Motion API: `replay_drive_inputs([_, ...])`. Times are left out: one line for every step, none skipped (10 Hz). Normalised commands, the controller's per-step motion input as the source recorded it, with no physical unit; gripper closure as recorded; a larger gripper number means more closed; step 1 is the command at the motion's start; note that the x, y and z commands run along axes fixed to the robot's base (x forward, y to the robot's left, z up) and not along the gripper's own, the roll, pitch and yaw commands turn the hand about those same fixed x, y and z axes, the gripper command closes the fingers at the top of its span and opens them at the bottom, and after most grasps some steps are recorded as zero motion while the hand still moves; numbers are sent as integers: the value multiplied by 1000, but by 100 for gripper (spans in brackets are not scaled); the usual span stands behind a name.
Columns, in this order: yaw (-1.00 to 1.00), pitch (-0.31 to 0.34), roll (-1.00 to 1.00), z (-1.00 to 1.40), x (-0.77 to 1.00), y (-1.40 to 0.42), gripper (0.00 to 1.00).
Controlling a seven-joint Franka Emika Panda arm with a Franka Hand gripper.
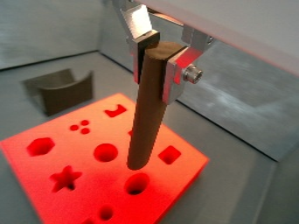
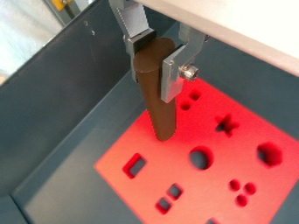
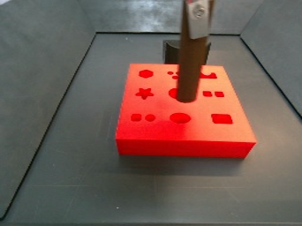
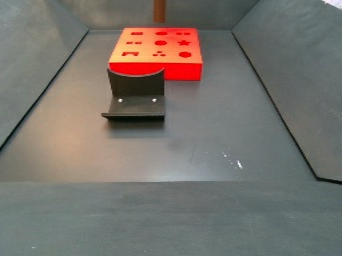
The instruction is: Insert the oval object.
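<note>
In both wrist views the gripper (image 1: 160, 54) sits closest to the camera, its silver fingers (image 2: 172, 68) clamped on the upper end of the oval object (image 1: 146, 109), a long brown peg held upright. The peg hangs down over the red block (image 1: 105, 166), its lower end just above the block's top face, near a round hole (image 1: 136, 183); whether the tip touches the surface I cannot tell. In a side view the gripper (image 3: 195, 19) holds the peg (image 3: 189, 69) over the middle of the red block (image 3: 183, 132). Farther off, in a wrist view, the dark grey curved block (image 1: 59, 91) stands on the floor beside the red block, apart from it
</note>
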Motion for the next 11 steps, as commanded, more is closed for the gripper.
replay_drive_inputs([-306, 169, -231, -217, 406, 71, 100])
replay_drive_inputs([0, 186, -103, -160, 340, 17, 100])
replay_drive_inputs([0, 157, 0, 0, 197, 0, 100])
replay_drive_inputs([0, 20, 0, 0, 0, -40, 100])
replay_drive_inputs([-37, 21, 0, -49, -220, -206, 100])
replay_drive_inputs([-23, 7, -4, -206, -269, -229, 100])
replay_drive_inputs([-54, 0, 0, 0, -11, 0, 100])
replay_drive_inputs([-43, 0, 6, -9, 0, 23, 100])
replay_drive_inputs([0, 0, 0, -46, 0, 217, 100])
replay_drive_inputs([0, 0, 9, -51, 0, 103, 100])
replay_drive_inputs([0, 0, 0, 0, 0, 29, 100])
